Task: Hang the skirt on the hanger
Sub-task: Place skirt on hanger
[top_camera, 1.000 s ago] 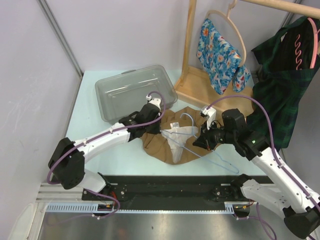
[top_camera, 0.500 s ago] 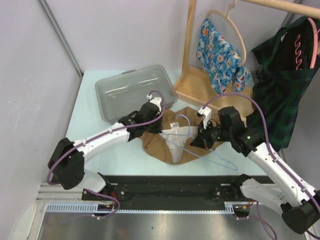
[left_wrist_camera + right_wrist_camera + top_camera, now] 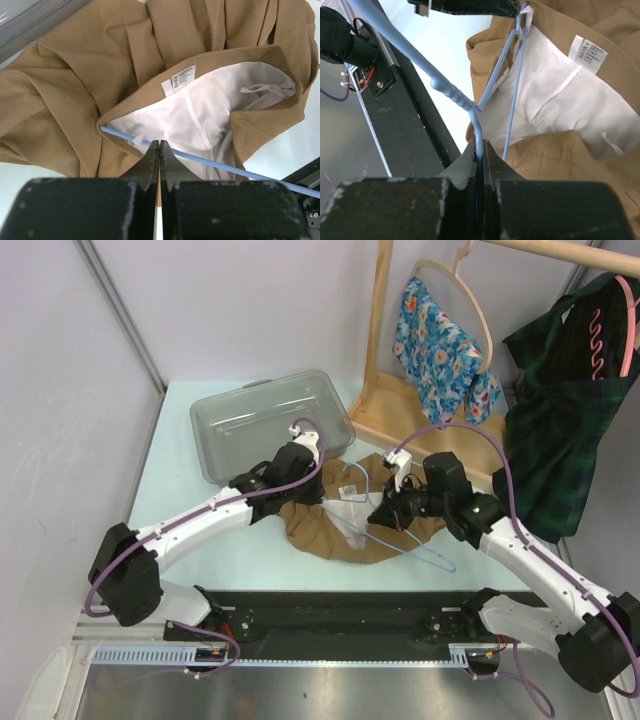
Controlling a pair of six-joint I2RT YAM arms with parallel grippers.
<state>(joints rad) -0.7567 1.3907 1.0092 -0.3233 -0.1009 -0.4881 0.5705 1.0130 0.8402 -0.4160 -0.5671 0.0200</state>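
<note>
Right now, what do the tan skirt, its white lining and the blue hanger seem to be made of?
Skirt: tan woven cloth, matte, holding pressed pleats. Lining: thin white fabric, faintly glossy, probably synthetic; it creases softly. Hanger: thin light-blue wire twisted at the neck, likely coated metal, though plastic cannot be ruled out.

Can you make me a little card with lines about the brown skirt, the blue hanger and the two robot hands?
skirt: brown skirt, white lining showing, crumpled on the table
hanger: blue hanger, its wire crossing the open waistband
right gripper: shut on the hanger's wire
left gripper: shut, tips at the waistband edge; cannot tell if it pinches cloth
skirt hung yet: no
</note>
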